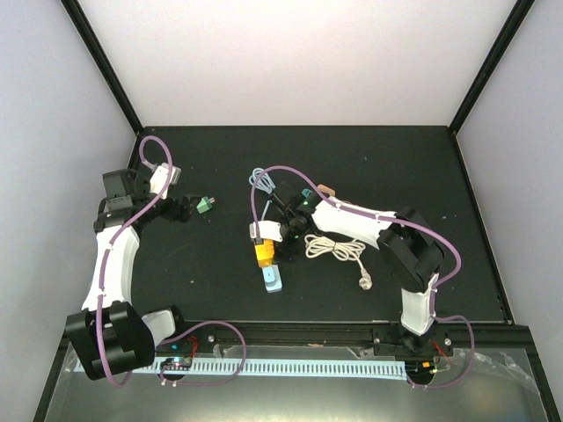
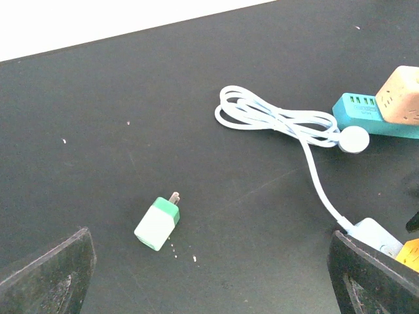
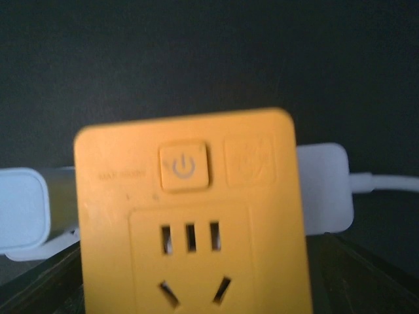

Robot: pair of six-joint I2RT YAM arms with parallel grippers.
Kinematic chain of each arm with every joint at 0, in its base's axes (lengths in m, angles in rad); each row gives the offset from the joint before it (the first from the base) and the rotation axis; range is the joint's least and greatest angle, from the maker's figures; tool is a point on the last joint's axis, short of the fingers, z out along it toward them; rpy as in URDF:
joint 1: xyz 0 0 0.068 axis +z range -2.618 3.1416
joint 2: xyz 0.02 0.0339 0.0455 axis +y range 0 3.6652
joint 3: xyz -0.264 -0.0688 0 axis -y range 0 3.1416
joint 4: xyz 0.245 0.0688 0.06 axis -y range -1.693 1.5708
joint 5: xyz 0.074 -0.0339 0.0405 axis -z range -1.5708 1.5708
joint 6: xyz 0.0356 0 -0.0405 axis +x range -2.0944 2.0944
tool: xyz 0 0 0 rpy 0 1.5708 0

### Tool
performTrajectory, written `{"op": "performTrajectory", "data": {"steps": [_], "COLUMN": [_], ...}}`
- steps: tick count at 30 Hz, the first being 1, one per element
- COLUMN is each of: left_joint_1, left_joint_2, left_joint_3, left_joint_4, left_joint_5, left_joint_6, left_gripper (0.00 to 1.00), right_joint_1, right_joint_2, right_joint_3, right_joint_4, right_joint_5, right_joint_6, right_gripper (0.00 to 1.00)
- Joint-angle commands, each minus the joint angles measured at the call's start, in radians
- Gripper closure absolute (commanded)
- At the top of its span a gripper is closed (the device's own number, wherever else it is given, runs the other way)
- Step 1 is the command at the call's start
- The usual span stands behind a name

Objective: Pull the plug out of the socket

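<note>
Near desk centre, the yellow square plastic socket block with a power button (image 3: 190,222) is sitting on a white power strip. The white end of that strip is sticking out from under the block. Its pale cable is running away to the right in the right wrist view.

R claw (image 1: 283,230) is hovering right over the block. Its dark fingers (image 3: 373,275) are showing at both lower corners, one either side of the yellow body. Can't tell whether they're pressing it or standing clear.

A light-blue rounded plastic adapter (image 1: 273,280) is lying just beside the block on the near side.

L claw (image 2: 208,261) is hanging wide apart w/ nothing between the fingers, over bare desk at the left. The mint-green cube charger w/ metal prongs (image 2: 158,224) is lying loose just ahead of it, well apart from the socket block.

The pale-blue coiled cable w/ a round white puck (image 2: 275,118) is resting beyond the block. Next to it, a teal plastic power strip (image 2: 366,114) is lying w/ a beige cube adapter (image 2: 400,95) touching it.

A cream coiled cord (image 1: 332,249) is lying under the R arm's forearm.
</note>
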Motion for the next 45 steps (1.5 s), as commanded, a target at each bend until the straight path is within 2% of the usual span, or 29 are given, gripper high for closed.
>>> {"op": "performTrajectory", "data": {"steps": [1, 4, 11, 16, 20, 24, 28, 30, 34, 41, 45], "left_joint_1": [-0.011, -0.010, -0.016, -0.049, -0.097, -0.120, -0.138, -0.158, -0.184, -0.259, -0.321], "left_joint_2": [-0.015, -0.019, -0.049, -0.063, -0.065, -0.057, -0.062, -0.073, -0.098, -0.137, -0.128], "left_joint_3": [0.007, 0.006, 0.000, -0.017, -0.048, -0.077, -0.096, -0.108, -0.133, -0.206, -0.248], "left_joint_4": [0.007, 0.005, 0.010, 0.017, 0.041, 0.050, 0.033, 0.021, -0.012, -0.060, -0.026], "left_joint_5": [0.021, 0.016, 0.004, -0.036, -0.095, -0.108, -0.098, -0.106, -0.112, -0.142, -0.159], "left_joint_6": [-0.007, -0.007, -0.026, -0.043, -0.064, -0.055, -0.031, 0.003, 0.070, 0.136, 0.106], "left_gripper": [0.01, 0.01, 0.01, 0.01, 0.01, 0.02, 0.04, 0.06, 0.10, 0.23, 0.25], "right_joint_1": [0.026, 0.037, 0.042, 0.036, 0.002, -0.032, -0.050, -0.061, -0.064, -0.064, -0.064], "right_joint_2": [0.022, 0.035, 0.074, 0.093, 0.149, 0.183, 0.210, 0.237, 0.277, 0.329, 0.347], "right_joint_3": [0.061, 0.073, 0.090, 0.093, 0.161, 0.196, 0.230, 0.269, 0.326, 0.373, 0.379], "right_joint_4": [-0.023, -0.035, -0.042, 0.044, 0.064, 0.089, 0.130, 0.139, 0.146, 0.143, 0.118], "right_joint_5": [0.000, 0.013, 0.030, 0.114, 0.160, 0.165, 0.248, 0.294, 0.353, 0.395, 0.372], "right_joint_6": [-0.039, -0.059, -0.049, 0.064, 0.179, 0.258, 0.337, 0.403, 0.501, 0.612, 0.679], "right_gripper": [0.11, 0.16, 0.53, 0.66, 0.73, 0.77, 0.82, 0.91, 0.99, 0.99, 0.99]}}
